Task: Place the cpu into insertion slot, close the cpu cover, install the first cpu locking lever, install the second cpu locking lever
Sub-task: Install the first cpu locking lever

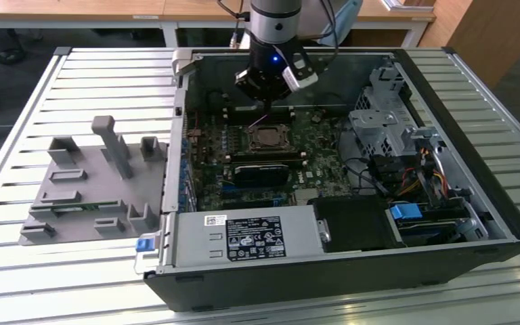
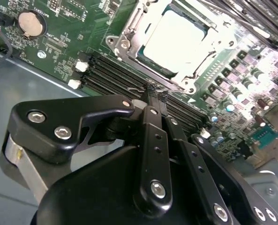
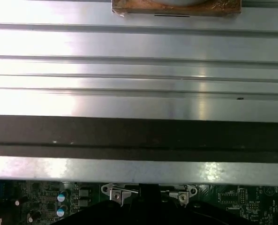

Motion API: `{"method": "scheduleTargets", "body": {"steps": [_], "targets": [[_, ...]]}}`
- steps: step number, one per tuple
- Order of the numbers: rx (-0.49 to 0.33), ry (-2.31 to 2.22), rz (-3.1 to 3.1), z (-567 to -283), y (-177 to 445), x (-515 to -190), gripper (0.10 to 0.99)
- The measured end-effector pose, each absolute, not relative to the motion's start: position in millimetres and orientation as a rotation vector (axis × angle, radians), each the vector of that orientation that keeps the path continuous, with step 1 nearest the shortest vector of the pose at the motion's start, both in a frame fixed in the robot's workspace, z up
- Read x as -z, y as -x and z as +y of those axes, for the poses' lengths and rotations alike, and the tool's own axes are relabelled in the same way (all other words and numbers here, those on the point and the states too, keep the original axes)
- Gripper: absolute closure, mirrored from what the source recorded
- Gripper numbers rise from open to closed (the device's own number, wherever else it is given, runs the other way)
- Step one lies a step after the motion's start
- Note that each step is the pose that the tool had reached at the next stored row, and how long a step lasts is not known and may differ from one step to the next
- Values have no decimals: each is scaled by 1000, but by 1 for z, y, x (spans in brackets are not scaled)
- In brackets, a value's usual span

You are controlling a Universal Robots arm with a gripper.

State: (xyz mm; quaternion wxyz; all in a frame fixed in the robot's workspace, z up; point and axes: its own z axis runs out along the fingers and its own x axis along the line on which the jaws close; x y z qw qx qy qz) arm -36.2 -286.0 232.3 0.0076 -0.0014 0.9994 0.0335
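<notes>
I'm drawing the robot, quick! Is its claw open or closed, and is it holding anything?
Gripper: closed, fingertips together, close to the cpu. Whether it pinches anything cannot be told.

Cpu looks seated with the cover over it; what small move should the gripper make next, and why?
The cpu lies seated, the cpu cover seems flat around it, and the closed fingers sit right beside that frame; so probably a short downward press at its edge, to begin locking it down.
</notes>
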Motion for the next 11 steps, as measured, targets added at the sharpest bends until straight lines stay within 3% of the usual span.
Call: {"method": "scheduleTargets", "body": {"steps": [11], "targets": [[-105, 4, 3125, -283, 25, -222, 980]]}}
